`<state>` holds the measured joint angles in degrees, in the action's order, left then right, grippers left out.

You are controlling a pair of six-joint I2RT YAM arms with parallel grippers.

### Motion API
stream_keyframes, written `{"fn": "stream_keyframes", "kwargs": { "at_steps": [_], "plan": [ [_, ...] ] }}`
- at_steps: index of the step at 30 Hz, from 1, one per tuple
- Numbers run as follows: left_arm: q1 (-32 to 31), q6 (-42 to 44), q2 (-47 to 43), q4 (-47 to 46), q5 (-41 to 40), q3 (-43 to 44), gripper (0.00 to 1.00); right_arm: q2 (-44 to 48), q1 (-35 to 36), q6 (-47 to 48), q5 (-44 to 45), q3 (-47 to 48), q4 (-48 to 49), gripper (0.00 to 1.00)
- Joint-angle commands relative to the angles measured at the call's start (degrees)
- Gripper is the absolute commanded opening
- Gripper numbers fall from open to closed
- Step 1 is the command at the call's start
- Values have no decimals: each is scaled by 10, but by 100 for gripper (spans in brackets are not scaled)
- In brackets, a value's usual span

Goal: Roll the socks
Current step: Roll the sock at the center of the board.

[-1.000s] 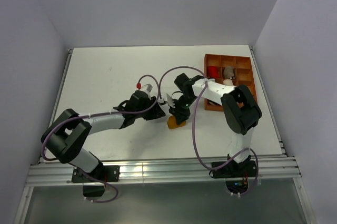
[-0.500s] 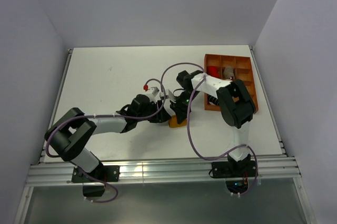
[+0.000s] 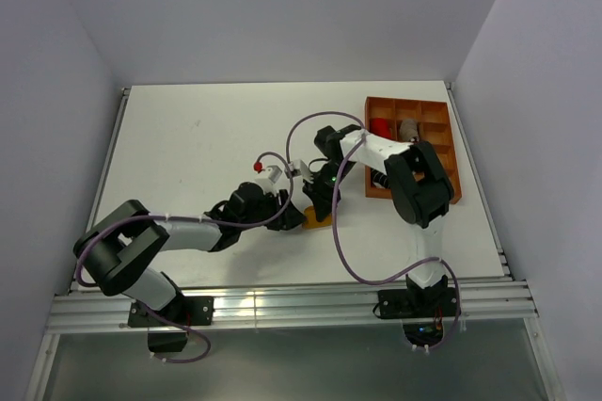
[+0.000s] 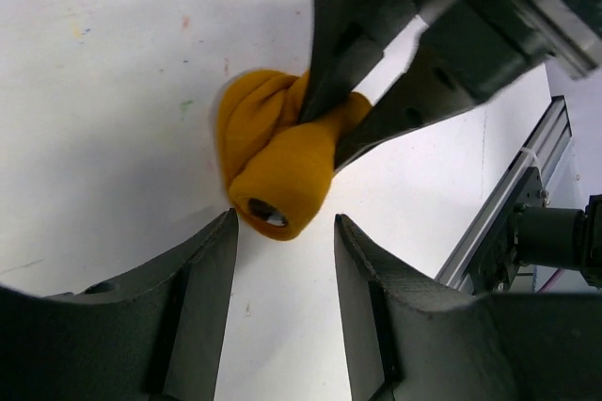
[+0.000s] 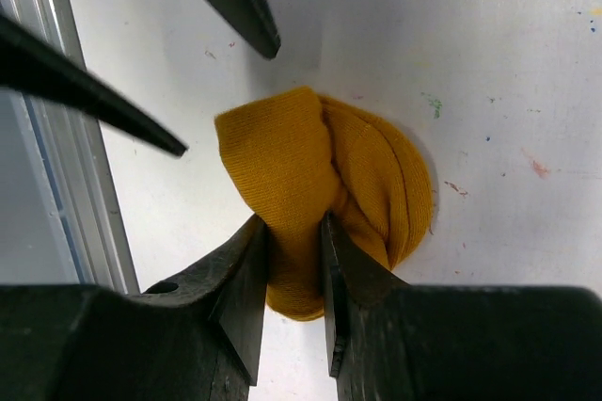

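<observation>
Socks (image 5: 362,170) form a mustard-orange wad pinched by right claw (image 5: 292,229).

Both arms meet just right of the middle of the white table (image 3: 188,137). The left gripper (image 3: 292,219) reaches in low from the left and the right gripper (image 3: 318,207) comes down from behind. Both are right against the socks (image 3: 314,224), which show only as a small mustard-orange lump. The jaws are too small to read here. Well apart, at the right rear, sits an orange compartment tray (image 3: 446,142) holding a red bundle (image 3: 381,126) and a grey bundle (image 3: 409,128) in neighbouring cells.
</observation>
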<state>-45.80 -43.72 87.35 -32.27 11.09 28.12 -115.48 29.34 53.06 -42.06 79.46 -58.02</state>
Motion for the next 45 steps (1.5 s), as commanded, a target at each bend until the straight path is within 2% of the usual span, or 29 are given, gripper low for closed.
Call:
{"fn": "stream_keyframes", "kwargs": {
  "at_steps": [1,16,21,23,26,29,32,35,41,45],
  "plan": [
    [-14,15,-2,-33,-14,23,51,-38,-5,0,57,-4,-13,29],
    [-37,26,48,-42,-35,53,54,-76,-16,-2,45,34,-53,29],
    [-52,29,68,-13,-56,81,52,-82,-17,-5,45,39,-58,29],
    [-56,28,75,1,-70,91,48,-82,-17,-9,46,39,-56,29],
    [-60,22,80,20,-84,93,36,-82,-18,-11,46,38,-55,30],
    [-64,17,82,41,-92,96,30,-83,-19,-14,46,38,-54,30],
    [-70,15,84,76,-108,107,19,-83,-19,-21,49,38,-50,30],
    [-81,10,91,128,-133,130,0,-78,-20,-28,50,33,-42,31],
    [-111,-8,124,212,-179,183,0,-41,-24,-45,67,-3,5,40],
    [-118,-22,142,260,-194,204,0,2,-27,-56,71,-41,56,50]
  ]
}}
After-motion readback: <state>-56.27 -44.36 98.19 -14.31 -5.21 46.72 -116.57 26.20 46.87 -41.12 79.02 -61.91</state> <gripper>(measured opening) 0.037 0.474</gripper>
